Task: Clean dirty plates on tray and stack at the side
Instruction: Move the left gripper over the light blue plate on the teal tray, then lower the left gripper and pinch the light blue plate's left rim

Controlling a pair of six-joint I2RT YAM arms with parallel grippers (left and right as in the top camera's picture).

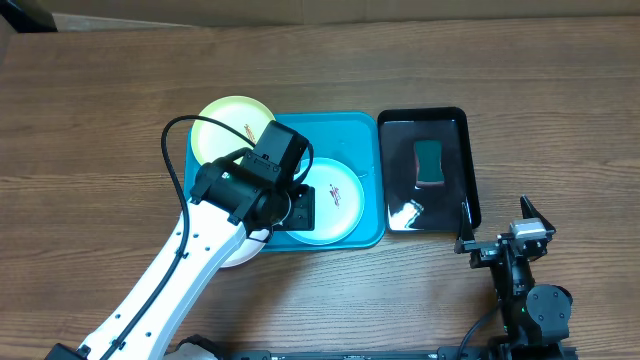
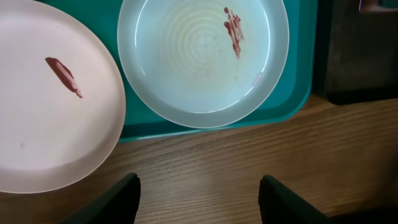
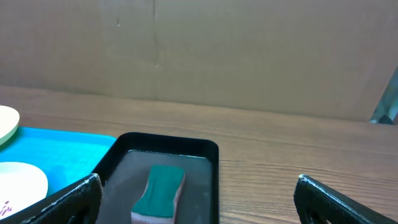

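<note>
The turquoise tray holds a pale mint plate with a red-brown smear. A yellow-green plate overlaps the tray's far left corner. A white plate pokes out under my left arm at the near left corner. In the left wrist view the white plate and the mint plate both show smears, and the tray ends at bare wood. My left gripper is open with nothing between its fingers. My right gripper is wide open near the table's front right.
A glossy black tray stands right of the turquoise one and holds a green sponge. A cardboard wall closes the back of the table.
</note>
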